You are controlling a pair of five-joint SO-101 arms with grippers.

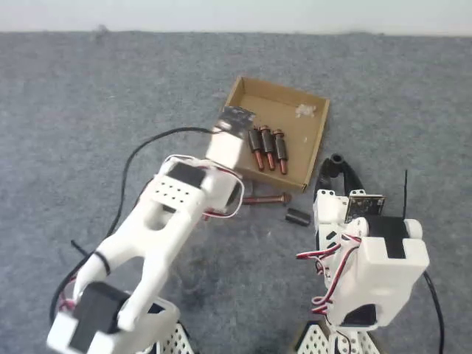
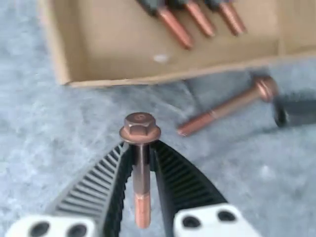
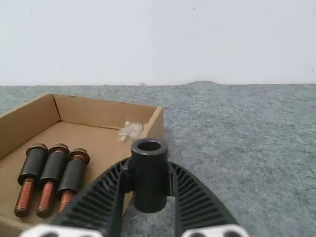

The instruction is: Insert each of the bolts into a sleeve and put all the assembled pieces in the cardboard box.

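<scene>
Left pincer (image 2: 140, 145) is clamping a bolt (image 2: 140, 129) beside the box (image 2: 54, 44), my right pincer (image 3: 147, 165) gripping a sleeve (image 3: 149, 180), hole exposed to receive it.

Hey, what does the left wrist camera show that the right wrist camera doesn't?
Left wrist view, not the right: a held bolt clamped in that arm's jaws, plus a loose bolt and a loose sleeve on the carpet. Right wrist view, not the left: a held sleeve in its jaws and the wall. Both: the cardboard box with three assembled pieces inside.
</scene>
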